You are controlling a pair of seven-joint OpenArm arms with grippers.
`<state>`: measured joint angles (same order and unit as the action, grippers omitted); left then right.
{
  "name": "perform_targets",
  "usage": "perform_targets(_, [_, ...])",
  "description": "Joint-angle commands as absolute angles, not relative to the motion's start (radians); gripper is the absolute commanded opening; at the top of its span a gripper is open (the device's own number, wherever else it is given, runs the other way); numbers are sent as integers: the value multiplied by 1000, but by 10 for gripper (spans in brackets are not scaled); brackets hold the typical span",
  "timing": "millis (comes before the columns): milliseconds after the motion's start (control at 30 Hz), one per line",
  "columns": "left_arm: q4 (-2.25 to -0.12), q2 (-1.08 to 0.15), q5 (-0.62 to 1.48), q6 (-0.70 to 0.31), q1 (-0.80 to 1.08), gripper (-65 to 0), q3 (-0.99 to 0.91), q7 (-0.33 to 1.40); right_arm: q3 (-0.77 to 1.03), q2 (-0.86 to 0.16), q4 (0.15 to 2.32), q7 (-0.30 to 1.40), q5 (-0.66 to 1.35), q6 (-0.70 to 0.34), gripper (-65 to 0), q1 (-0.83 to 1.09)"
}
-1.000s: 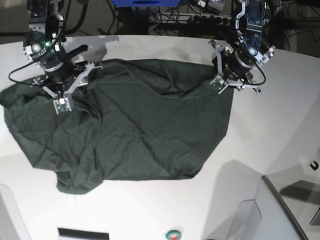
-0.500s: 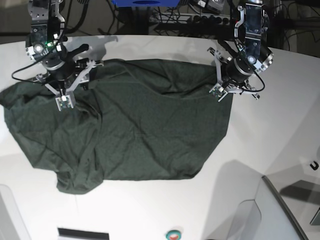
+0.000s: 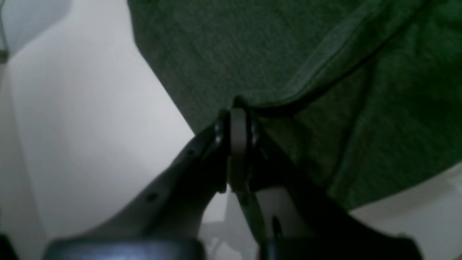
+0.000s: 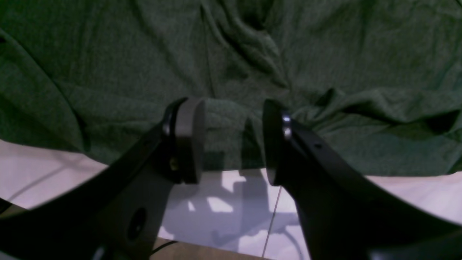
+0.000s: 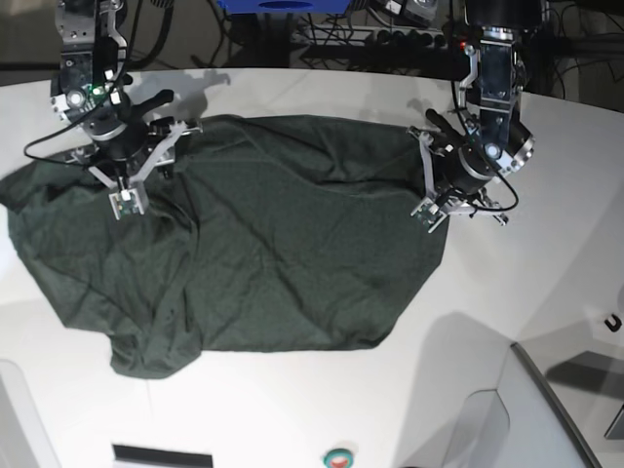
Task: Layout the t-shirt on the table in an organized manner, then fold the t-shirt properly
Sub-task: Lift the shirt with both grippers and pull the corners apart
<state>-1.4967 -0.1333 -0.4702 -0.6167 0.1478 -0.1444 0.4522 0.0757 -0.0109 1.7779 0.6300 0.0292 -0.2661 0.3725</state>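
The dark green t-shirt lies spread but wrinkled across the white table, with a bunched lump at its near left. My left gripper sits at the shirt's right edge. In the left wrist view its jaws are pressed together on a seamed edge of the t-shirt, gripper over the cloth. My right gripper is at the shirt's far left part. In the right wrist view that gripper stands open above the t-shirt with nothing between its fingers.
Cables and a blue object lie beyond the table's curved far edge. A grey angled panel stands at the near right, a small dark hook at the right edge, and a round button at the front.
The left gripper has moved toward the front of the table and shut on the shirt's right edge. The right gripper has shifted only slightly.
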Motion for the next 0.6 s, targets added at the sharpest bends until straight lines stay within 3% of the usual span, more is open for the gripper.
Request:
perform_targets(0, [-1494, -137, -469, -608, 137, -650, -148, 440, 77, -12, 1794, 608, 36, -275, -408, 369])
perform_targets(133, [-1478, -140, -469, -605, 137, -650, -150, 440, 77, -13, 1794, 608, 36, -275, -408, 367])
perform_targets(433, [-1468, -166, -467, -487, 139, -650, -151, 440, 73, -12, 1794, 607, 36, -275, -408, 367])
perform_targets(567, [-1472, -163, -460, -475, 137, -650, -272, 438, 67, -12, 1805, 607, 35, -275, -408, 378])
